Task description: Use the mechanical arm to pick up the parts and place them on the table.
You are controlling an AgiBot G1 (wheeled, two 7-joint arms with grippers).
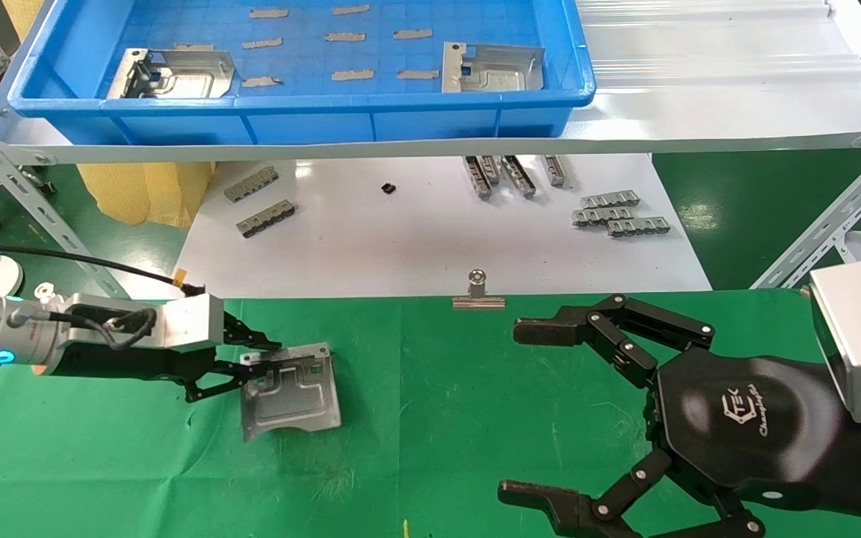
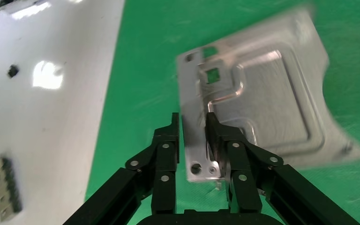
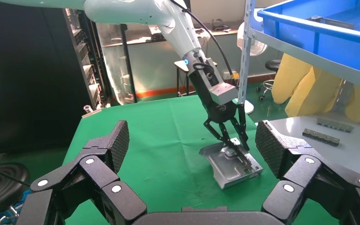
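Note:
One silvery part (image 1: pixel 292 392) is above the green table (image 1: pixel 438 448), left of centre; its far side looks smeared in the left wrist view (image 2: pixel 262 98). My left gripper (image 1: pixel 262 359) straddles the part's folded edge. In its own view (image 2: pixel 192 119) one finger touches the metal and a thin gap shows beside the other, so it is narrowly open. The right wrist view shows the same part (image 3: pixel 234 164) under the left gripper (image 3: pixel 236 143). Two more parts (image 1: pixel 173 73) (image 1: pixel 490 67) rest in the blue tray (image 1: pixel 400 119). My right gripper (image 1: pixel 513 411) (image 3: pixel 193 140) hovers wide open and holds nothing.
A white board (image 1: pixel 415 246) lies beyond the green cloth with small grey toothed strips (image 1: pixel 258 202) (image 1: pixel 617 213) and a metal clip (image 1: pixel 478 295) at its front edge. The tray sits on a raised shelf with angled metal struts (image 1: pixel 819 239) on both sides.

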